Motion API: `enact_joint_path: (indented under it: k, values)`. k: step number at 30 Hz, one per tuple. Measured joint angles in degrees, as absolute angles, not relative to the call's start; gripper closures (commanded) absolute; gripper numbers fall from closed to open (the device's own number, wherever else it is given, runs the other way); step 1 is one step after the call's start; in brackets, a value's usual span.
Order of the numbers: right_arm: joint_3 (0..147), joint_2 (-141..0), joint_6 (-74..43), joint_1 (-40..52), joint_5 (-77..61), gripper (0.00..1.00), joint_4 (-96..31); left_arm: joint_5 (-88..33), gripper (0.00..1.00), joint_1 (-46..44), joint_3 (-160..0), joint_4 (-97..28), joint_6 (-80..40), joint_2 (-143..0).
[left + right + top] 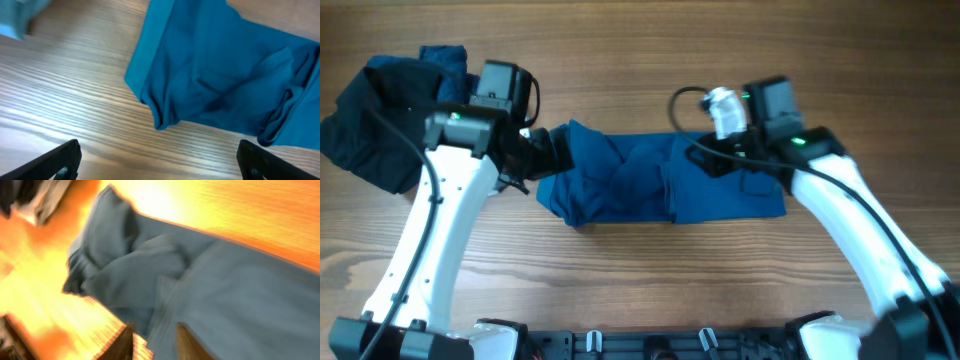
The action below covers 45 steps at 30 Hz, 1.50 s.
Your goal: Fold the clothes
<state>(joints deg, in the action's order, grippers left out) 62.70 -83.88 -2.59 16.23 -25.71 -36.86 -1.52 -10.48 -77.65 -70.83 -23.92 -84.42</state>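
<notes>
Blue shirt (pixel 650 185) lies bunched in a long band across the middle of the table (pixel 650 285), with an arm at each end.
The left gripper (pixel 548 152) hovers just beside the shirt's left end with its fingers (pixel 60 160) spread wide and nothing between them, probably ready to take that rumpled edge. The right gripper (pixel 712 160) sits over the right half, its fingers (pixel 122 340) only narrowly apart above the cloth (that view is too blurred to tell whether a fold is pinched). A dark pile of other clothes (pixel 375 125) waits at the far left corner, apart from the shirt. Nothing blocks either arm. The creases in the middle look like the main hindrance to a clean fold.
</notes>
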Motion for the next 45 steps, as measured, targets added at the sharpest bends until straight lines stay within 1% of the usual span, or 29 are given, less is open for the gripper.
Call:
enact_joint_path:
  k: [3, 7, 9, 11, 13, 16, 21, 26, 32, 41, 45]
  values:
    - [62.72, -79.42, -3.79, 13.96, -22.26, 0.48, -39.53, -4.08, 0.0, -10.48, -70.41, -63.61, -26.55, -84.42]
    - [62.7, -77.23, -4.01, 11.84, -20.03, 0.48, -43.83, -5.85, 0.0, -9.74, -58.72, -52.45, -29.78, -84.47]
    - [62.7, -77.23, -4.01, 11.51, -19.14, 0.48, -45.65, -6.68, 0.0, -7.27, -53.39, -46.33, -30.0, -84.64]
    - [62.7, -77.23, -3.81, 11.53, -18.96, 0.48, -46.19, -9.34, 0.0, -4.95, -50.5, -39.22, -27.64, -84.6]
    - [62.7, -77.23, -3.79, 11.51, -18.94, 0.48, -46.26, -12.27, 0.0, -1.96, -48.31, -35.24, -23.97, -84.84]
    - [62.7, -77.23, -3.79, 11.51, -18.81, 0.49, -46.26, -14.76, 0.0, 0.56, -47.31, -32.86, -17.58, -86.04]
    - [62.7, -77.23, -3.66, 11.51, -18.79, 0.53, -46.33, -18.06, 0.0, 0.82, -47.29, -28.01, -9.91, -91.68]
    - [62.7, -77.23, -3.57, 11.51, -18.76, 0.54, -47.57, -25.1, 0.0, 1.74, -48.07, -23.31, -5.96, -96.14]
    - [62.7, -77.23, -3.57, 11.51, -18.76, 0.55, -47.72, -39.05, 0.0, 3.49, -48.4, -20.16, 0.08, -99.55]
    - [62.7, -77.23, -3.57, 11.51, -18.76, 0.54, -47.77, -47.79, 0.0, 3.49, -47.46, -20.12, 6.57, -101.06]
    - [62.7, -77.23, -3.57, 11.51, -18.76, 0.54, -47.75, -49.45, 0.02, 3.49, -47.4, -20.14, 7.99, -101.21]
